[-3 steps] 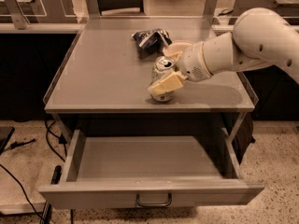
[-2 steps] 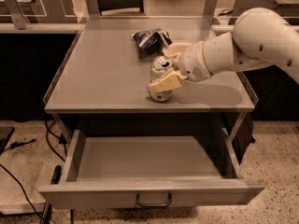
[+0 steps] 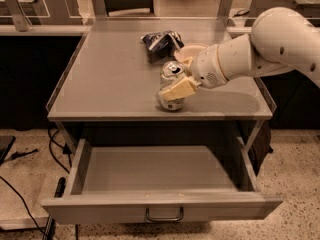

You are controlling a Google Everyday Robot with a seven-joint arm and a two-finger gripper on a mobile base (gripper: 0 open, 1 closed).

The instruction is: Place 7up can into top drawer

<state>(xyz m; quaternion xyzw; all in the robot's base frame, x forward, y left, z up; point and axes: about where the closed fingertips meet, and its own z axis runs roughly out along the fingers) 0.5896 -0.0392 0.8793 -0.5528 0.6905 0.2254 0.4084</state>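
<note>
The can is shown upright near the front edge of the table, right of centre. Its silver top with pull tab is turned slightly toward the camera, and the pale, dented body carries a white and green label, partly covered. It is pinched by the gripper: one cream finger is laid across the lower front of the can, and the other is seen behind its top. The base of the can touches the table. The white arm is extended in from the right. A crumpled dark bag is seen just behind the can. Below the table, the drawer is pulled fully open, with its curved handle centred on the front panel.
</note>
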